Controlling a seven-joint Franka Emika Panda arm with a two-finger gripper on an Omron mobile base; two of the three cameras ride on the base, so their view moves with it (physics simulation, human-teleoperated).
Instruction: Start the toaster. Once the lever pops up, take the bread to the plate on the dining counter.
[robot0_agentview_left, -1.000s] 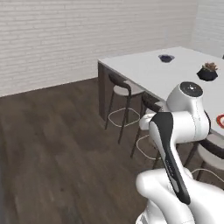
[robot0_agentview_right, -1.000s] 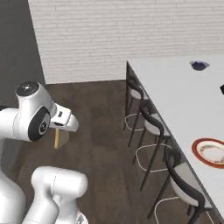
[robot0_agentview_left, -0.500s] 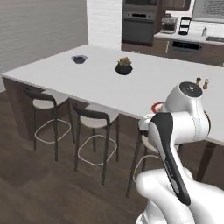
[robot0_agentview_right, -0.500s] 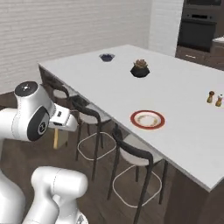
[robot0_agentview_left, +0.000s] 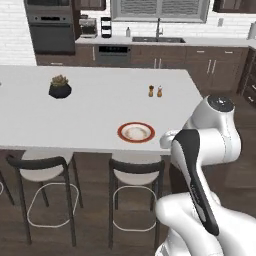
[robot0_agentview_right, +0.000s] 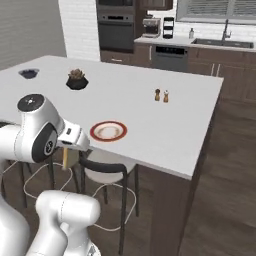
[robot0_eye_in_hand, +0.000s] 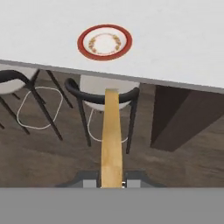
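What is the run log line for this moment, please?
gripper: shut on bread | plate: empty, on dining counter | bread: not yet placed

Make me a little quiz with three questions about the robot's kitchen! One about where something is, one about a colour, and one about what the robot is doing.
1. Where is the plate?
A. on a stool
B. on the dining counter
C. on the floor

2. What colour is the plate's rim?
A. red
B. blue
C. green

3. What is the gripper doing?
A. open, holding nothing
B. holding the plate
C. shut on the bread

Answers:
1 B, the plate lies on the white top near its front edge.
2 A, a red ring circles the pale centre.
3 C, in the hand view the tan slice stands edge-on from the fingers.
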